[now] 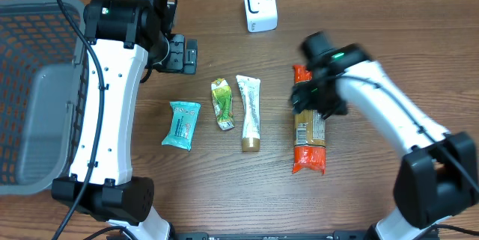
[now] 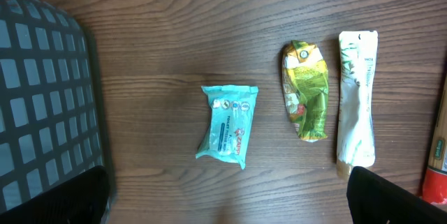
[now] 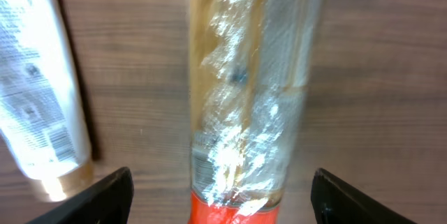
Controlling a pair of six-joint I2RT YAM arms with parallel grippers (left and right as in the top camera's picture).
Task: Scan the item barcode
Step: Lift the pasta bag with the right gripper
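Right of the middle of the surface lies the long pasta pack, red-ended, running near to far. The right arm has its jaws wide astride the pack's far half, clear of it. Leftward lie a white tube, green pouch and teal wipes. Farther, the left arm has its jaws wide above bare wood. The scanner stands at the far edge.

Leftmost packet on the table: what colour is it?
The packet is teal; left wrist view shows best.

- The right gripper, blurred, hides part of the long packet.
- Close up, the packet is blurred, its ends cut off.
- The basket runs off the edge.
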